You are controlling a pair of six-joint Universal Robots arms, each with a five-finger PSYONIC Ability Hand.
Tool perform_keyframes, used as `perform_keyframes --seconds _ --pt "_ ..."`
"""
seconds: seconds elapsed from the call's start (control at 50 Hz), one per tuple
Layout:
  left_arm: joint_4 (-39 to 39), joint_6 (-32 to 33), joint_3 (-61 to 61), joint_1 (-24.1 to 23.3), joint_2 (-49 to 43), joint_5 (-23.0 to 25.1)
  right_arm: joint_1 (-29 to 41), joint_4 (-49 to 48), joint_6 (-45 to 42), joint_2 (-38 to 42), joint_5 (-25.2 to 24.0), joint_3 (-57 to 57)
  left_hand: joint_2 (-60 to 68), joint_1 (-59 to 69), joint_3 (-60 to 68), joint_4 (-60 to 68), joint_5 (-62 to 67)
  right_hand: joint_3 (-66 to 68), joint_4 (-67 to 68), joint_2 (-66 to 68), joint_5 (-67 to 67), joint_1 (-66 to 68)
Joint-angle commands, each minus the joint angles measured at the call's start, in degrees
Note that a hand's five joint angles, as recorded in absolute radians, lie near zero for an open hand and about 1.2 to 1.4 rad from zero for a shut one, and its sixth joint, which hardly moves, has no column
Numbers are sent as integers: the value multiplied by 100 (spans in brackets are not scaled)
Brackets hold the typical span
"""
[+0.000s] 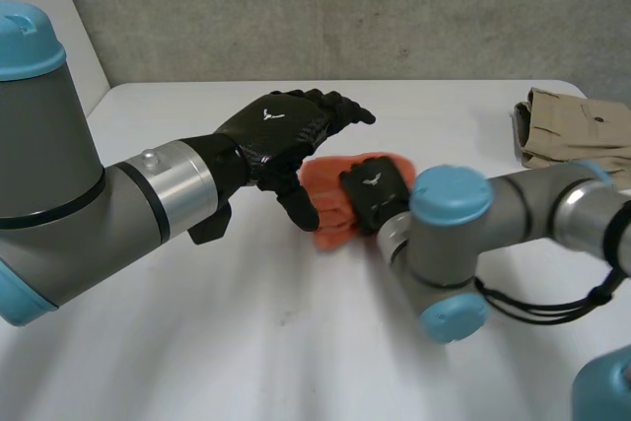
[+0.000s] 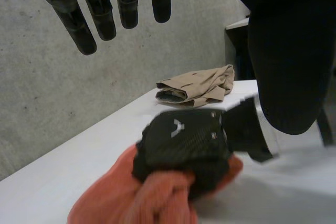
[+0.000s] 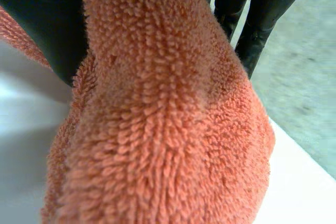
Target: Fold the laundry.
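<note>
Your left arm (image 1: 118,204) comes in from the side and holds the left hand (image 1: 281,130) up in the air over the counter (image 1: 246,342). The palm faces down. The fingers (image 2: 97,17) are stretched out and loose, and the thumb hangs down. This hand is let go and holds nothing. It floats just beside the orange towel (image 1: 330,224). From the head view you cannot tell if the thumb touches the towel.

Your right arm (image 1: 513,204) bends across from the other side. The right hand (image 1: 373,189) sits on top of the towel, near the middle of the counter. In the left wrist view this hand is curled down into the towel, and the towel bunches up under it. In the right wrist view the fluffy towel is squeezed between the thumb and the fingers (image 3: 257,19). So the right hand is grabbing the towel.

The towel is scrunched up in a lump, and its bottom rests on the counter.

A pile of folded tan clothes (image 1: 577,130) lies at the far corner of the counter on your right arm's side. It is well apart from the towel. A grey wall (image 1: 345,7) stands behind the counter.
</note>
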Motion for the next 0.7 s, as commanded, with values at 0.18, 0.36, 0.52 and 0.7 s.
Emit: perform_keyframes --seconds 0.18,0.36,0.52,0.7 --pt "0 -167 -11 17 -9 0 -1753 50 -1359 -232 -914 19 147 214 108 159 60 1698 1381 1568 2194 3175" --pt "0 -176 -28 9 -79 9 -2386 -2 -1984 145 -2118 -543 164 231 125 175 76 1698 1381 1568 2194 3175" --pt "18 -176 -63 9 -97 9 -2816 -29 -1975 672 -2479 -2481 164 231 125 176 76 1698 1381 1568 2194 3175" --pt "18 -176 -72 9 -70 9 -3634 -55 -1221 1762 -2567 -5674 164 231 125 176 76 1698 1381 1568 2194 3175"
